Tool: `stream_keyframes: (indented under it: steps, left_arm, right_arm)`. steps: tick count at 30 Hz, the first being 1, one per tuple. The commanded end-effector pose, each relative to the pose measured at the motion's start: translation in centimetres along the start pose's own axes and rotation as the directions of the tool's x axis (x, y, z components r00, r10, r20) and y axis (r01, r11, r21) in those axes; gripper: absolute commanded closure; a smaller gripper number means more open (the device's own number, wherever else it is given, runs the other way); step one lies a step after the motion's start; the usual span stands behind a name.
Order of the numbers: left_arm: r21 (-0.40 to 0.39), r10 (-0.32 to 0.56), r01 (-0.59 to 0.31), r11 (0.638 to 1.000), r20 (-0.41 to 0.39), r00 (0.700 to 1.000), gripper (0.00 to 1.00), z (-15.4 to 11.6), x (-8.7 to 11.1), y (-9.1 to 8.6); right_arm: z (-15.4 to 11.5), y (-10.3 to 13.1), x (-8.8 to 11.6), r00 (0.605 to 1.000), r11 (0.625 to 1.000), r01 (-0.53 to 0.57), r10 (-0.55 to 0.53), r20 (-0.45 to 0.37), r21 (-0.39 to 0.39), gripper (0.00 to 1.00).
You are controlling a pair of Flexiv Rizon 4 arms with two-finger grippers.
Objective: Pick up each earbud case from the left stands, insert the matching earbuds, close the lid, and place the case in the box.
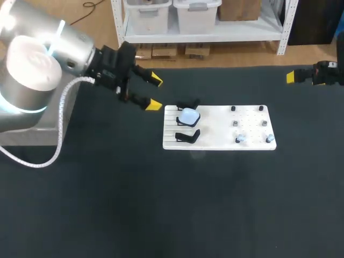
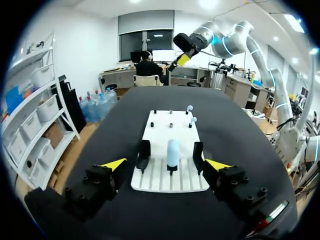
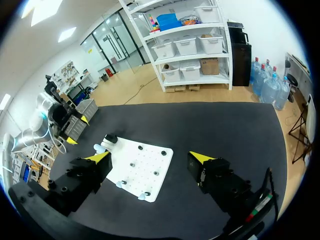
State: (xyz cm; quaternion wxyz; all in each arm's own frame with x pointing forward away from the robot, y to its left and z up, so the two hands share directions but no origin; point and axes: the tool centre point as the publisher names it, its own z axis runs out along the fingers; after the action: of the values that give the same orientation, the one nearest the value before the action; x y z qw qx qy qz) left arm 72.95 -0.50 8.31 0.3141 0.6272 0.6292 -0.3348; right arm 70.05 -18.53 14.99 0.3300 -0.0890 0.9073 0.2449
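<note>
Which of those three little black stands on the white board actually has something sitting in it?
The middle stand: it holds a pale blue case, while the two outer stands are empty.

left arm (image 1: 37,70), right arm (image 1: 329,73): jaws wide open

**One case, three stands, two earbuds**

One white board (image 1: 215,129) lies on the single black table (image 1: 161,204). At the board's left end there are three black stands (image 1: 188,136): one far, one in the middle and one near. There is one pale blue earbud case (image 1: 188,115), and it sits on the middle stand, so two stands are bare. The board's right half has six small pegs (image 1: 233,108) in three pairs: two black at the far edge, two grey in the middle and two near. Each of the two near pegs carries one of the two earbuds (image 1: 241,138). There are two grippers, the left gripper (image 1: 154,92) and the right gripper (image 3: 151,157). Each has two yellow tips, four in all.
</note>
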Motion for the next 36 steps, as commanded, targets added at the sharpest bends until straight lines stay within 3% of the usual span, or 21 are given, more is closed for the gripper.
stream_keyframes:
  steps: [1, 7, 18, 36]
  left_arm:
    - [0.003, 0.001, -0.001, 1.000, 0.015, 1.000, 0.00, 1.4, 0.9, -0.4]
    - [0.006, 0.001, -0.002, 1.000, 0.048, 0.999, 0.01, 2.5, 1.4, -0.9]
    - [0.003, -0.030, 0.030, 1.000, 0.092, 0.995, 0.27, 4.7, 2.2, -1.1]
    - [-0.019, -0.026, 0.028, 0.999, 0.120, 0.992, 0.29, 7.5, 2.7, -0.4]
  right_arm:
    - [0.0, 0.0, 0.0, 1.000, 1.000, 0.001, -0.001, 0.000, -0.001, 0.00]
    - [0.0, 0.0, 0.0, 1.000, 1.000, 0.001, -0.001, 0.000, -0.001, 0.00]
    - [0.0, 0.0, 0.0, 1.000, 1.000, 0.001, -0.001, 0.000, -0.001, 0.00]
    - [0.0, 0.0, 0.0, 1.000, 1.000, 0.001, -0.001, 0.000, -0.001, 0.00]
